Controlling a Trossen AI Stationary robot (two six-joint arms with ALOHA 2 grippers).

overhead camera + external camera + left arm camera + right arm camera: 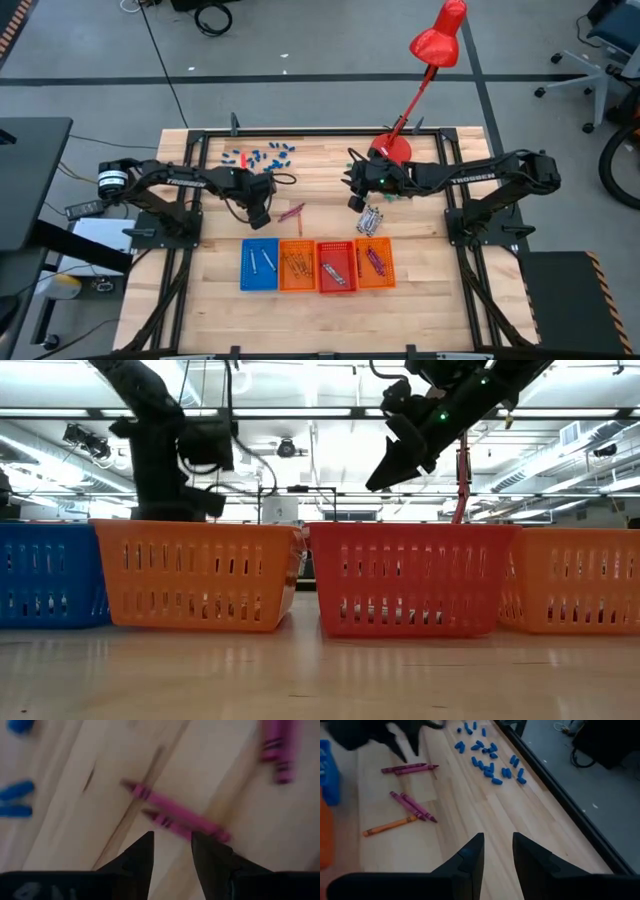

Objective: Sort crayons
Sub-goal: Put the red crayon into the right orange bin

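Left tool [172,845] hovering low over two magenta crayons [175,812] lying side by side, touching, centre of left wrist view. Fingers [142,855] parted by a narrow gap, empty. Right tool [497,847] raised mid-tabletop [430,205], also narrowly parted, nothing held. In high view: loose crayons [291,214] centre frame, grey bunch [371,219] just right, four trays [318,265] lower centre already part-filled.

Risks: pair too close together, so likely double pick or one crayon knocked and rolling off. Narrow gap may land on top of a crayon instead of straddling it. Blue bits [490,757] nearby, wrong target if drifting.
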